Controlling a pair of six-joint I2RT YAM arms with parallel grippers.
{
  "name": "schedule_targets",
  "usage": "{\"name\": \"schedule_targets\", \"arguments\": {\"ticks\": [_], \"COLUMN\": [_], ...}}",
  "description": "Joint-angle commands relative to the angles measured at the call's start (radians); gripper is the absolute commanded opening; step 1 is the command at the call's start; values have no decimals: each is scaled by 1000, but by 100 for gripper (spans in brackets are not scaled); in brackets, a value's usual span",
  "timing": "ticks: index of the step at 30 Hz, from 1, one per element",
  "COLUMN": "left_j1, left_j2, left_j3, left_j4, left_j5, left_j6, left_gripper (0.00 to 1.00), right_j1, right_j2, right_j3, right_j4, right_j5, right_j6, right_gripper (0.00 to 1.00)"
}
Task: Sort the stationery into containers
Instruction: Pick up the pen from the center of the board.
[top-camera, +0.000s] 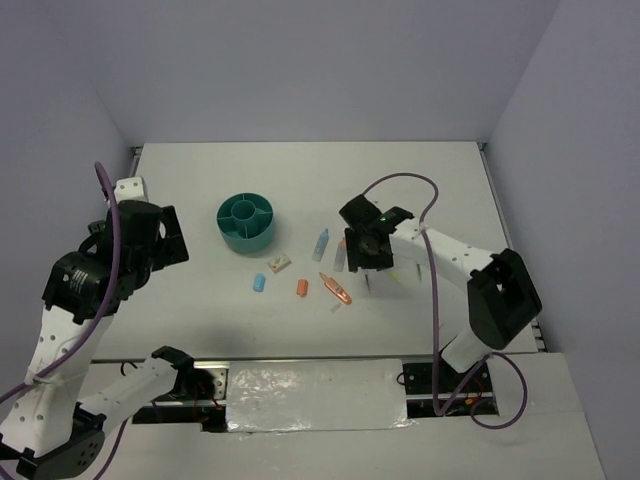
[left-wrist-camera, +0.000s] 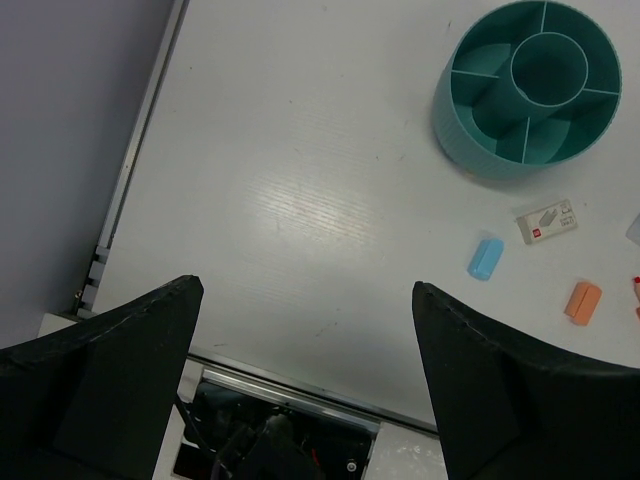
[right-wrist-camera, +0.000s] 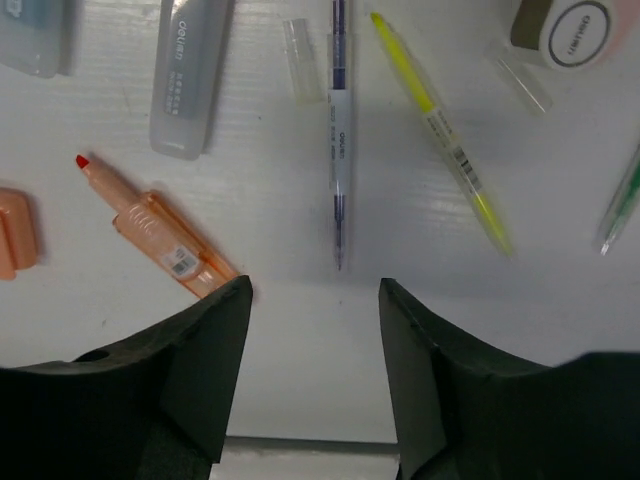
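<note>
The round teal organizer (top-camera: 245, 243) stands left of centre; its compartments look empty in the left wrist view (left-wrist-camera: 470, 140). Near it lie a blue eraser (top-camera: 258, 283), a whitish-tan piece (top-camera: 278, 263), an orange eraser (top-camera: 302, 288), an orange marker (top-camera: 336, 288) and a blue marker (top-camera: 321, 243). My right gripper (right-wrist-camera: 315, 285) is open and empty, low over the table. Just ahead of it lie a thin blue pen (right-wrist-camera: 340, 140), the orange marker (right-wrist-camera: 155, 235) and a yellow pen (right-wrist-camera: 440, 120). My left gripper (left-wrist-camera: 308, 290) is open and empty, high at the table's left side.
A grey capped marker (right-wrist-camera: 190, 75), a clear cap (right-wrist-camera: 298, 70), a green pen (right-wrist-camera: 622, 200) and a round roll (right-wrist-camera: 575, 30) lie beyond the right gripper. The table's near edge (left-wrist-camera: 300, 385) runs under the left gripper. Walls close the back and sides.
</note>
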Motion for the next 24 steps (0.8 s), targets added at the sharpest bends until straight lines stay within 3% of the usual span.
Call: {"name": "schedule_targets", "arguments": {"ticks": [1, 8, 24], "left_j1": [-4, -6, -7], "left_j2": [-21, -28, -9], "left_j3": [2, -6, -9], "left_j4": [-28, -40, -38], "left_j5": [10, 22, 30], "left_j6": [-20, -19, -10], "left_gripper": [99, 99, 99], "right_j1": [6, 5, -72], "right_j2": [41, 118, 179], "right_j3": [-32, -81, -147], "right_j4": [132, 241, 342], "right_j5": [37, 20, -6], "right_j6": [16, -25, -94], "right_gripper": [60, 49, 42]}}
